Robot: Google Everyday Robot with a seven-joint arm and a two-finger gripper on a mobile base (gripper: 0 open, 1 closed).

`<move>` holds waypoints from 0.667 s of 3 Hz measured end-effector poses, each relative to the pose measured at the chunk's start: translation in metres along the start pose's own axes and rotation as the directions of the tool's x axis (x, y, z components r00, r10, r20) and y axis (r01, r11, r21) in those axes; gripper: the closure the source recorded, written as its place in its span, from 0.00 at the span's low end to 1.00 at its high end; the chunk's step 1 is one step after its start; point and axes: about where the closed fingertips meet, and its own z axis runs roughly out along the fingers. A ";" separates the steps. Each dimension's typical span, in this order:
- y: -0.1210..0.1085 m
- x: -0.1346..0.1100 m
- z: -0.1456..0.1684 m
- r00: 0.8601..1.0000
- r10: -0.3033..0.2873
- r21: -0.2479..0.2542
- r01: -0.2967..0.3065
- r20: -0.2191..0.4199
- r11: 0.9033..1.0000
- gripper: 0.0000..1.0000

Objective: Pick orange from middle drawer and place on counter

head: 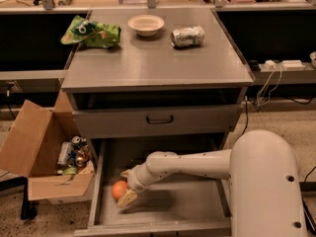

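Observation:
The orange (117, 189) lies on the floor of the open middle drawer (192, 201), near its left wall. My gripper (124, 186) is down inside the drawer, reaching in from the right at the end of the white arm (187, 164). Its fingers (127, 198) stand one in front of the orange and one behind it, open, with the fruit between them. The counter (158, 60) is the gray top of the cabinet above.
On the counter are a green chip bag (91, 32), a cream bowl (146, 24) and a crushed can (187, 36). The shallower drawer with a dark handle (159, 119) is shut above the open one. An open cardboard box (42, 154) of cans stands left.

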 end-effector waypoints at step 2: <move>0.004 0.004 -0.012 0.999 0.008 0.019 -0.009 0.032 1.000 0.70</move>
